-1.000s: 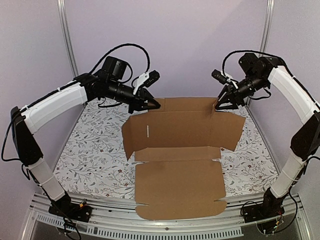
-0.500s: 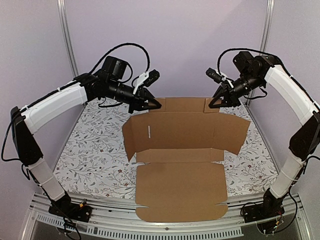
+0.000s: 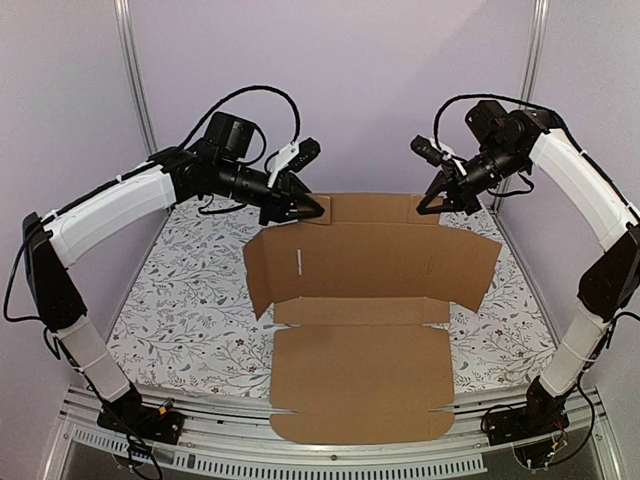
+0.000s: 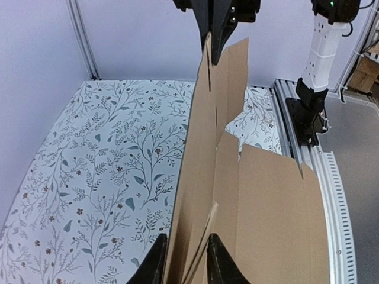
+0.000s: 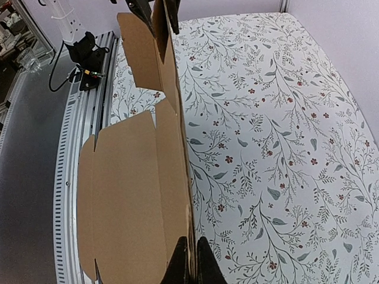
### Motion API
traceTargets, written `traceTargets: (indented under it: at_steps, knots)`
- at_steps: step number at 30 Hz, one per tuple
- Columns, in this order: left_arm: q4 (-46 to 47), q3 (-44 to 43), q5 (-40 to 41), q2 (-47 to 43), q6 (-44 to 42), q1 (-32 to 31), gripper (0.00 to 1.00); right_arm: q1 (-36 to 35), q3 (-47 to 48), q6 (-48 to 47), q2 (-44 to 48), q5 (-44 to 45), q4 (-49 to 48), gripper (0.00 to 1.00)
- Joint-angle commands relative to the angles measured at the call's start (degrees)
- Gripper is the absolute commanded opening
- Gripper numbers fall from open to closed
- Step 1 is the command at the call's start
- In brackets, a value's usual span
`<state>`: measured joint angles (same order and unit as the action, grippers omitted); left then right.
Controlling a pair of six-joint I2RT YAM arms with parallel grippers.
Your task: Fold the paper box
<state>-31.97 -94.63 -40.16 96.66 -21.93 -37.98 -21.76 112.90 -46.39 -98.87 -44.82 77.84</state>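
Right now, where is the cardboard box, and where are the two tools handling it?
cardboard box point(image 3: 365, 265): top view, on its middle panel.
left tool point(image 3: 317, 212): top view, between its tips, at the far flap's left end.
right tool point(image 3: 422, 209): top view, between its tips, at the far flap's right end.

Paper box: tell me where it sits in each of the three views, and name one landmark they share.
Top external: the paper box fills the centre, its far flap pinched by the right gripper, the left gripper opening around it.
Left wrist: it rises from the bottom edge up the middle and right.
Right wrist: left of centre, running from the bottom edge to the top.
Shared landmark: the floral tablecloth under it.
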Motion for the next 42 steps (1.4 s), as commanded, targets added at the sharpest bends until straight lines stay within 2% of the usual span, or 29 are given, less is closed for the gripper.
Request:
traceTargets:
  at_steps: [1,4,8,13,16,19,23,26,31,33,35,37,38,39,42]
  knots:
    - [2.73,0.06,2.11,0.45,0.93,-0.10,0.32,-0.60,0.80,0.40,-0.09,3.26,4.43,0.00]
    - [4.35,1.32,7.13,-1.33,1.90,0.00,0.48,-0.58,0.29,0.75,-0.66,4.98,3.15,0.00]
    - [10.80,6.53,19.66,-6.11,5.76,0.01,0.68,-0.57,-1.09,1.69,-1.21,6.66,0.84,0.00]
    - [15.05,17.14,37.97,-13.09,13.65,0.01,0.72,0.32,-1.85,2.80,-1.93,6.15,-0.84,0.00]
    - [20.74,28.16,41.88,-17.51,20.30,-0.08,0.72,1.78,-2.65,3.81,-1.69,4.45,-1.66,0.00]
    - [29.53,37.38,39.23,-20.46,25.66,-0.29,0.73,2.38,-3.52,3.94,-1.09,4.12,-2.04,0.00]
    - [33.77,39.19,39.88,-17.99,26.78,-1.42,0.73,2.37,-5.42,4.36,0.42,3.93,-3.07,0.00]
    - [34.76,39.17,38.51,-16.07,26.15,-1.49,0.68,2.45,-6.70,4.34,0.93,3.84,-3.05,0.00]
    - [34.62,37.99,35.42,-12.86,25.44,-1.49,0.39,2.69,-8.74,4.12,2.12,3.45,-4.00,0.00]
    - [34.60,37.86,34.36,-12.19,25.43,-1.62,0.33,2.98,-8.64,4.12,2.35,3.26,-4.02,0.00]
    - [34.69,38.06,34.69,-12.14,25.84,-1.86,0.37,3.27,-8.45,4.12,2.43,3.15,-4.02,0.00]
    - [34.84,38.54,36.16,-12.55,25.85,-2.20,0.50,3.59,-8.22,4.20,2.62,3.06,-4.02,0.00]
    - [34.94,38.89,36.67,-12.81,25.73,-2.27,0.52,3.80,-8.15,4.27,2.69,3.02,-4.02,0.00]
    - [34.91,39.13,36.69,-13.01,25.51,-2.35,0.51,3.95,-8.14,4.29,2.71,2.99,-4.02,0.00]
    - [33.79,39.03,36.53,-12.79,24.60,-2.53,0.38,4.27,-8.31,4.44,3.06,2.92,-3.93,0.00]
